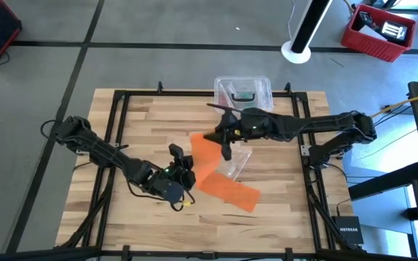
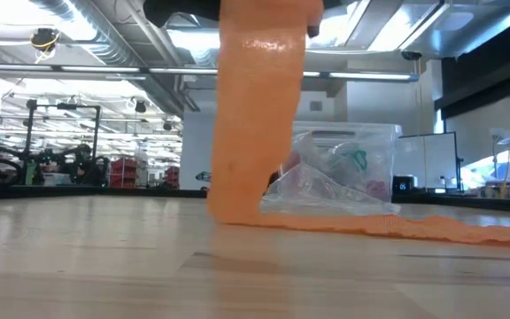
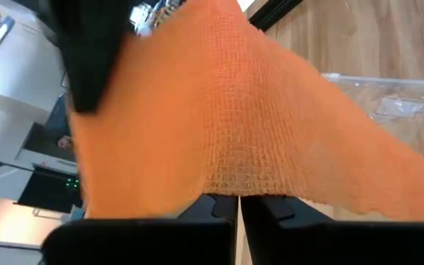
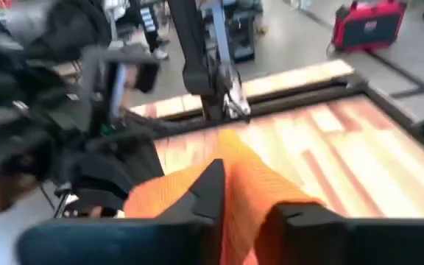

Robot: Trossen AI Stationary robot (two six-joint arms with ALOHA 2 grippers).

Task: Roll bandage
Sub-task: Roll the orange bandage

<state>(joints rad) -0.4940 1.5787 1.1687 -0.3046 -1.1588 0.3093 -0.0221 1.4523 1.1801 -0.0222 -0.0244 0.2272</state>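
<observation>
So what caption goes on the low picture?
Orange bandage hanging down to the table, with a clear plastic box behind it.

We count one orange bandage [image 1: 220, 177], one clear plastic box [image 1: 243, 92], two grippers, left [image 1: 185, 165] and right [image 1: 222, 139], and one table [image 1: 144, 123].

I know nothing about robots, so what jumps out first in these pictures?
The bright orange bandage grabs the eye: a long strip lying across the middle of the wooden table, one end lifted off it. Two dark arms meet over it, the left gripper shut on the fabric, the right gripper astride the strip. Behind sits a clear plastic box at the table's far edge.
</observation>
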